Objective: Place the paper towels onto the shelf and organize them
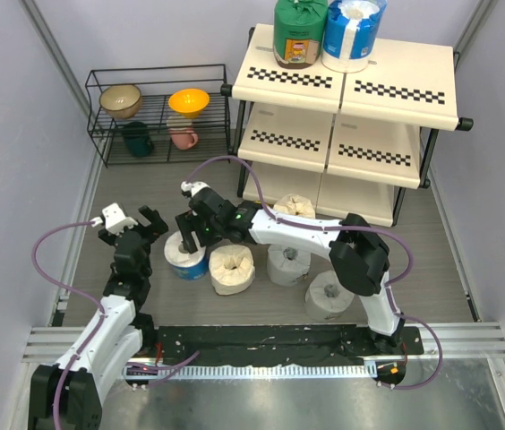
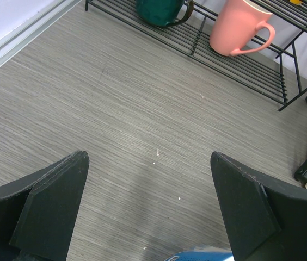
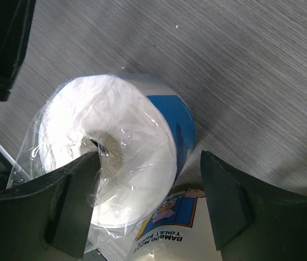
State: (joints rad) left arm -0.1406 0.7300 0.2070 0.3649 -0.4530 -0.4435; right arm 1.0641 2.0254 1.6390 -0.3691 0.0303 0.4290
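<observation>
The shelf (image 1: pixel 351 90) stands at the back right, with a green-wrapped roll (image 1: pixel 299 31) and a blue-and-white roll (image 1: pixel 353 31) on its top tier. On the floor stand another blue-and-white roll (image 1: pixel 186 255), a cream roll (image 1: pixel 232 269), two grey-white rolls (image 1: pixel 288 262) (image 1: pixel 329 296), and a cream roll (image 1: pixel 295 207) by the shelf's foot. My right gripper (image 1: pixel 194 235) is open over the floor's blue-and-white roll (image 3: pixel 126 147); in the right wrist view (image 3: pixel 151 157) one finger is at its core and the other is outside its wall. My left gripper (image 1: pixel 136 224) (image 2: pixel 149 157) is open and empty just left of that roll (image 2: pixel 202 255).
A low black wire rack (image 1: pixel 158 112) at the back left holds bowls and mugs, among them a pink mug (image 2: pixel 238 27) and a dark green mug (image 2: pixel 159 8). Grey walls close in both sides. A black mat (image 1: pixel 279 345) lies by the arm bases.
</observation>
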